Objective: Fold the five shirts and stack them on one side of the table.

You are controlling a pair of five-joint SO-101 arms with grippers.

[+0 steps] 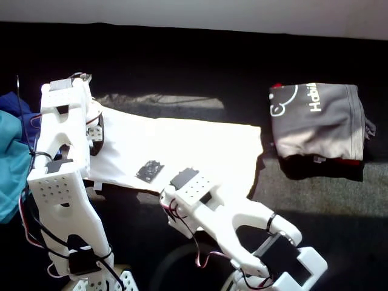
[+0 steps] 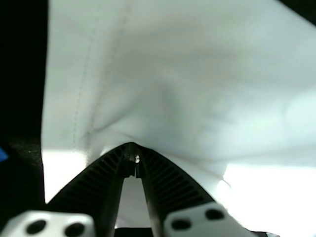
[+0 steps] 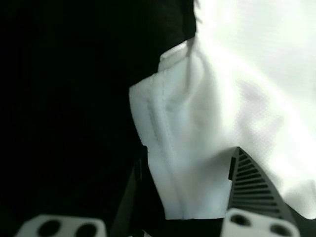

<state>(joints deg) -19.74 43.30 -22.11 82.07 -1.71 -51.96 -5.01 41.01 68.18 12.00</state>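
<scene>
Bench (image 1: 182, 54), black cloth top. White shirt (image 1: 194, 148) folded in half lengthwise mid-bench, largest item. Grey folded shirt (image 1: 318, 121) well apart, at the bench's right side. Teal shirt (image 1: 9, 157) bunched at the left edge. Left end effector (image 2: 131, 159) pinched closed on the white shirt's puckered fabric. Right end effector (image 3: 190, 154) spread apart, the shirt's hemmed edge lying between its jaws.

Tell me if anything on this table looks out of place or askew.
The folded grey shirt is untidy: red shows at two of its edges. Blue and teal shirts lie bunched at the opposite table edge. The white shirt lies folded in half lengthwise between them.
</scene>
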